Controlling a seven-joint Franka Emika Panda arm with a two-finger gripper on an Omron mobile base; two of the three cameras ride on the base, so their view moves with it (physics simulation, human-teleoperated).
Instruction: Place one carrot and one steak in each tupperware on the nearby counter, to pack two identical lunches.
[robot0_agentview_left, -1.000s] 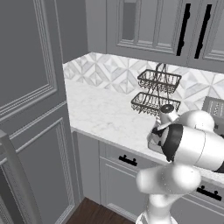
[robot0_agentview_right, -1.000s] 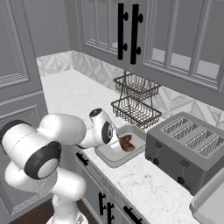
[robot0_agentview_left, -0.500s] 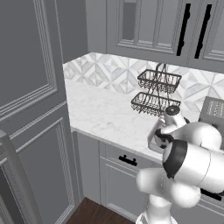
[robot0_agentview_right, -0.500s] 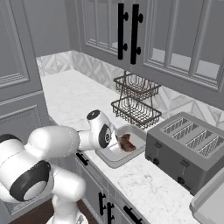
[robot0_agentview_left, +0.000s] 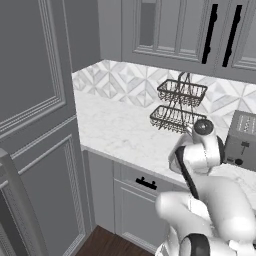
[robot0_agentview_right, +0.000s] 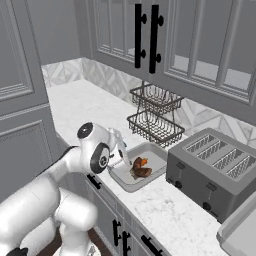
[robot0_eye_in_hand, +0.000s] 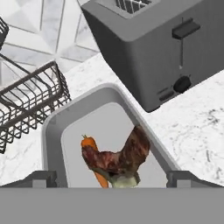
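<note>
Hand view showed the steak (robot0_eye_in_hand: 124, 157) and carrot (robot0_eye_in_hand: 92, 153) inside the tupperware (robot0_eye_in_hand: 52, 131) at lower centre. The claw's (robot0_eye_in_hand: 111, 180) spread was wide. One lunch looked packed; next likely required retreating toward the second container.

Counter (robot0_agentview_right: 165, 210): white marble-look, smooth. Tupperware (robot0_eye_in_hand: 52, 131): matt grey plastic. Toaster (robot0_agentview_right: 220, 170): dull grey metal. Baskets (robot0_agentview_right: 152, 127): thin black wire. Steak (robot0_eye_in_hand: 120, 159): rough, mottled brown.

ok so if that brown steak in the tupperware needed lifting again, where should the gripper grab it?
Probably the steak's raised, folded top edge, coming straight down from above: it lies crumpled over the carrot, and the tupperware walls block a side approach.
</note>
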